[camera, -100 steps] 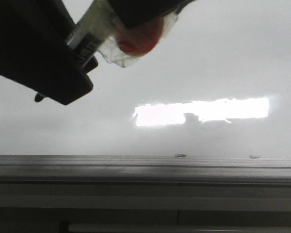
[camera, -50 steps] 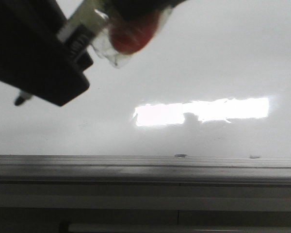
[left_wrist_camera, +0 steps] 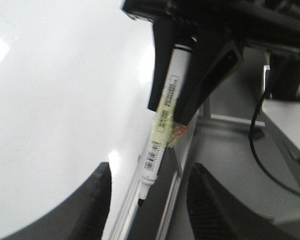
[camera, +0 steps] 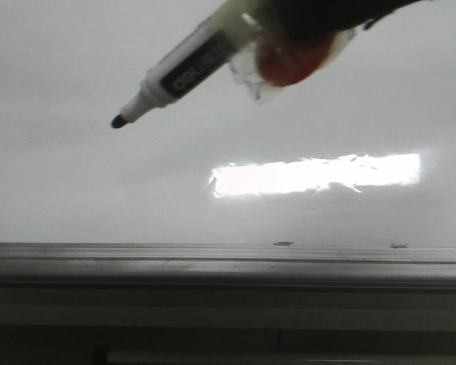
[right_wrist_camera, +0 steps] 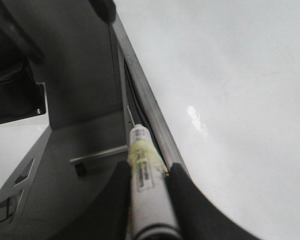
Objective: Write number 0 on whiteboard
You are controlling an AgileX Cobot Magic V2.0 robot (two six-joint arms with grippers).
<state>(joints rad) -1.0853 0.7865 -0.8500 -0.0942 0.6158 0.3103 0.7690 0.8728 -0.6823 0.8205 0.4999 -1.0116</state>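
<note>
One tool, my right, is clamped on the marker, tip slanting down above the whiteboard to begin the 0, none drawn yet.

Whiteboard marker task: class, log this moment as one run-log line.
right gripper: shut on marker | left gripper: open | marker tip: uncapped | whiteboard: no stroke visible

Glossy whiteboard with grey rail
</note>
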